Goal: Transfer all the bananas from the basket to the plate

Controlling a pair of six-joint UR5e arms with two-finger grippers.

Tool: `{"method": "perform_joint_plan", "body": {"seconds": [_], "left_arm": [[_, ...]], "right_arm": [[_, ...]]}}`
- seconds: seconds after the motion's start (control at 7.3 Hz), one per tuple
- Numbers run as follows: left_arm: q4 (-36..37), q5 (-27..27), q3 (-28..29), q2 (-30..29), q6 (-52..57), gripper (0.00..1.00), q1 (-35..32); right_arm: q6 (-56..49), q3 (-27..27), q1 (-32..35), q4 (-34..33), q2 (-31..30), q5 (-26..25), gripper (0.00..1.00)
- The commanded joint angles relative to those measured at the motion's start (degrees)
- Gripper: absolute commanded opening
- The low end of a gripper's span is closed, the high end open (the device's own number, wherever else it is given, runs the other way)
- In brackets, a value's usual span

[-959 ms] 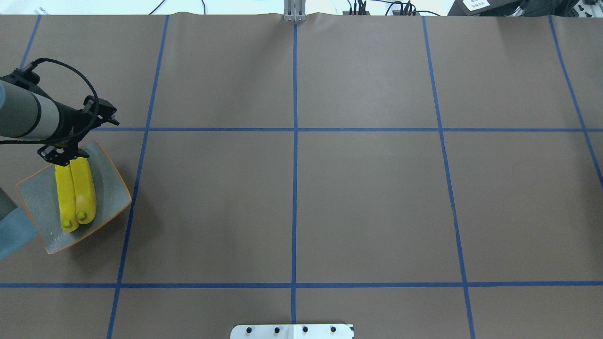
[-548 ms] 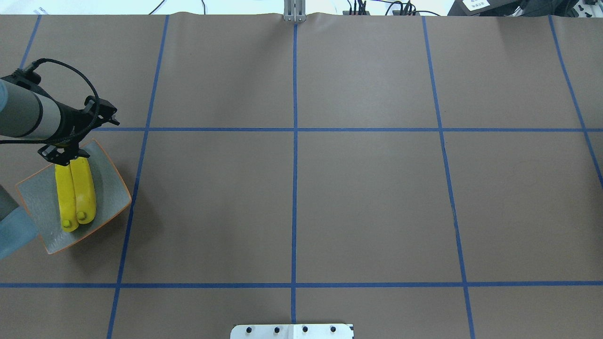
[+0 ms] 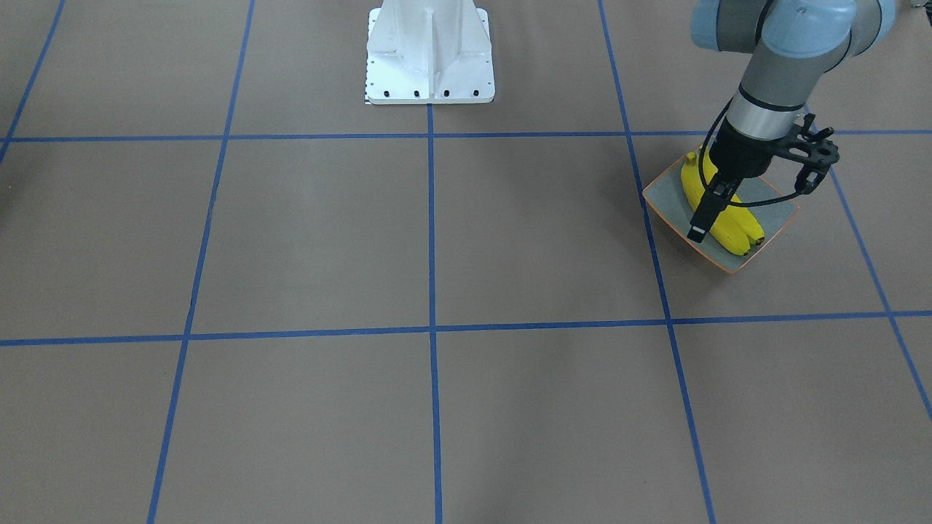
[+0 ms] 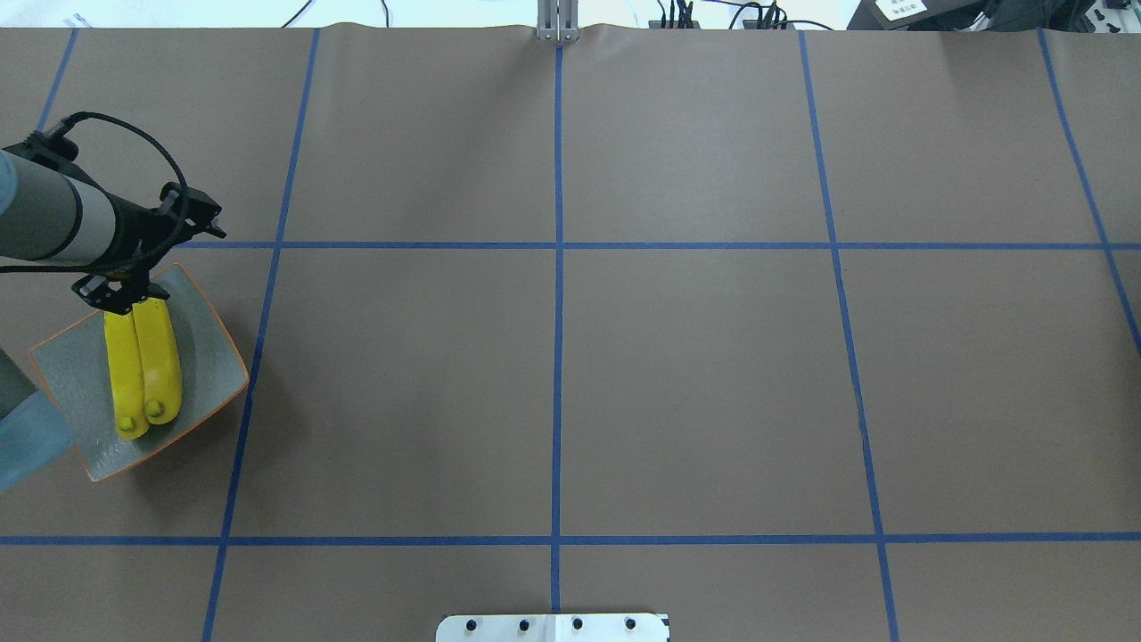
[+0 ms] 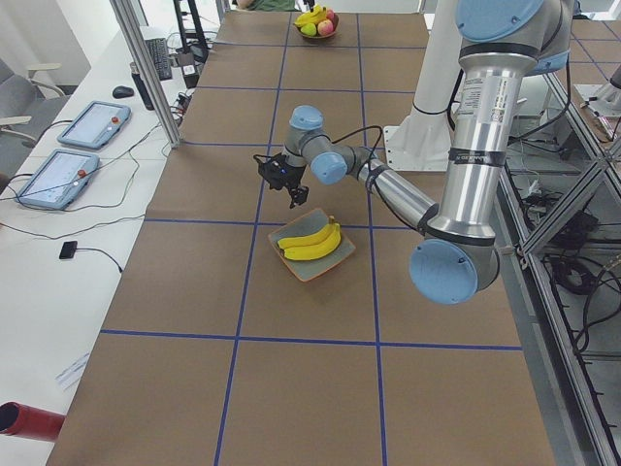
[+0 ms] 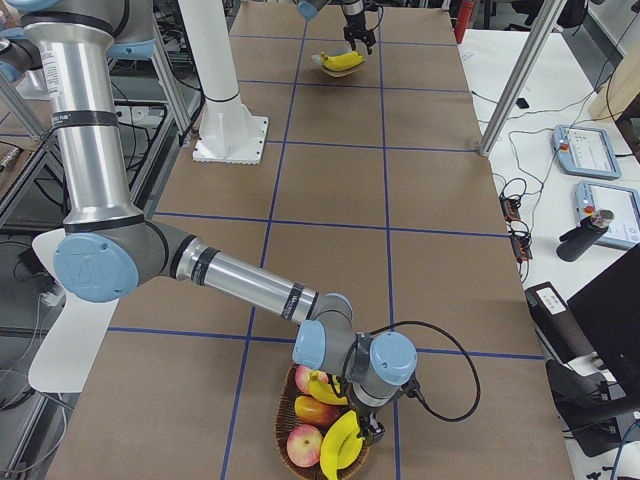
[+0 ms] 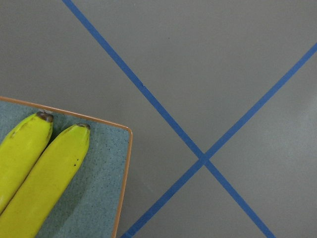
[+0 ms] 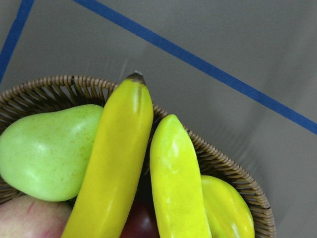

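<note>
Bananas (image 4: 159, 357): two on the plate (image 4: 209, 357), others wait in the basket (image 8: 218, 158).
Left end effector (image 4: 123, 301) and right end effector (image 6: 372, 432): both open.

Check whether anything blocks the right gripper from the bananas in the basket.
Nothing visible does: the smooth yellow bananas lie uppermost in the brown wicker basket, the green pear beside them, not over them.

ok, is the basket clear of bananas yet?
No, the right wrist view shows at least two bananas lying in the basket.
</note>
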Motion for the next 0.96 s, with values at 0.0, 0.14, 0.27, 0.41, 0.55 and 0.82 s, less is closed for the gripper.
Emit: {"method": "perform_joint_plan", "body": {"seconds": [0.0,0.14,0.27,0.41,0.55,0.82], "left_arm": [[-0.2,0.0,0.0,0.0,0.0,1.0,0.0],[-0.1,0.0,0.1,-0.2,0.1,1.0,0.0],[-0.2,0.0,0.1,-0.2,0.1,1.0,0.0],[-0.2,0.0,0.1,-0.2,0.1,1.0,0.0],[-0.2,0.0,0.1,-0.2,0.0,1.0,0.1],[-0.2,0.0,0.0,-0.2,0.0,1.0,0.1]], "right_arm": [[-1.9,-0.2,-1.6,0.0,0.2,-0.8,0.92],[-2.6,-0.3,-1.7,0.0,0.2,-2.2,0.92],[-3.5,-0.3,-1.7,0.0,0.2,-3.0,0.93],[-4.4,-2.0,-1.7,0.1,0.4,-3.2,0.93],[-5.2,-2.8,-1.8,0.1,0.5,-3.2,0.93],[-5.3,-3.0,-2.1,0.1,0.5,-3.3,0.87]]}}
